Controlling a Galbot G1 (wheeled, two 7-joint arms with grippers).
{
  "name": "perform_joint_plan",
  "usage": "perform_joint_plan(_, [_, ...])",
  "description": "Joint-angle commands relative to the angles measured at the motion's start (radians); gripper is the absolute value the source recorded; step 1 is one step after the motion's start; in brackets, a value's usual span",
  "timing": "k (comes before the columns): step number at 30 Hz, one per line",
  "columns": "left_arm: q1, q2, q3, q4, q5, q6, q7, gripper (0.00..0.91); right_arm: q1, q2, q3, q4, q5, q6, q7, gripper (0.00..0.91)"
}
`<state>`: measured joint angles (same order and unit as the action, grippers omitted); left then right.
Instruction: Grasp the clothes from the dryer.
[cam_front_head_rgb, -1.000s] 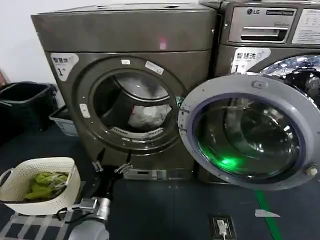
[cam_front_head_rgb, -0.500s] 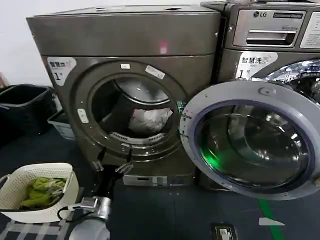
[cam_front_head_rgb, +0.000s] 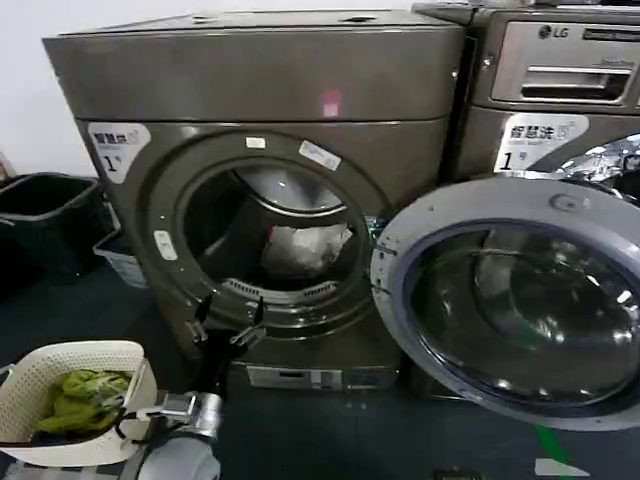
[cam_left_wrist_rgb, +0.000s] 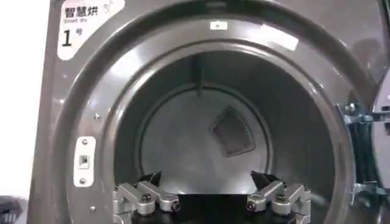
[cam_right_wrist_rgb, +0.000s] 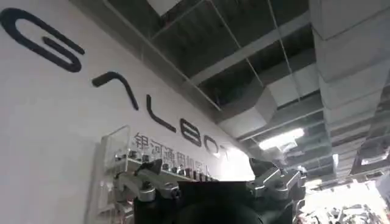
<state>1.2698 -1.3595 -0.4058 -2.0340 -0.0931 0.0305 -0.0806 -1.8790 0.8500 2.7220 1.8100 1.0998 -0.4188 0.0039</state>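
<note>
The bronze-grey dryer (cam_front_head_rgb: 250, 80) with a white "1" sticker stands before me, its porthole uncovered and its door (cam_front_head_rgb: 520, 300) swung out to the right. The clothes (cam_front_head_rgb: 305, 250), a pale white-grey bundle, lie inside the drum at the right. My left gripper (cam_front_head_rgb: 228, 322) is open, just below the porthole's lower rim and in front of it, holding nothing. In the left wrist view the left gripper (cam_left_wrist_rgb: 207, 179) faces the drum's grey back wall (cam_left_wrist_rgb: 201, 131). My right gripper (cam_right_wrist_rgb: 207, 167) is open, pointing up at a ceiling and a lettered wall.
An LG machine (cam_front_head_rgb: 560, 90) stands to the right of the dryer. A white basket (cam_front_head_rgb: 75, 365) with yellow-green garments (cam_front_head_rgb: 75, 395) sits on the floor at lower left. A dark bin (cam_front_head_rgb: 50, 215) stands left of the dryer.
The dryer has grown larger and shifted down in the head view. The left gripper has stayed at about the same place in the head view.
</note>
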Motion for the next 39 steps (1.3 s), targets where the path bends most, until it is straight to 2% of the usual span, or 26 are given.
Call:
perform_joint_plan(1, [0.0, 0.001, 0.001, -0.002, 0.0, 0.002, 0.002, 0.907, -0.001, -0.002, 0.003, -0.003, 0.002, 0.0, 0.001, 0.907])
perform_joint_plan(39, [-0.029, -0.002, 0.014, 0.018, -0.001, 0.007, 0.006, 0.907, 0.004, 0.0, 0.003, -0.007, 0.002, 0.0, 0.005, 0.907])
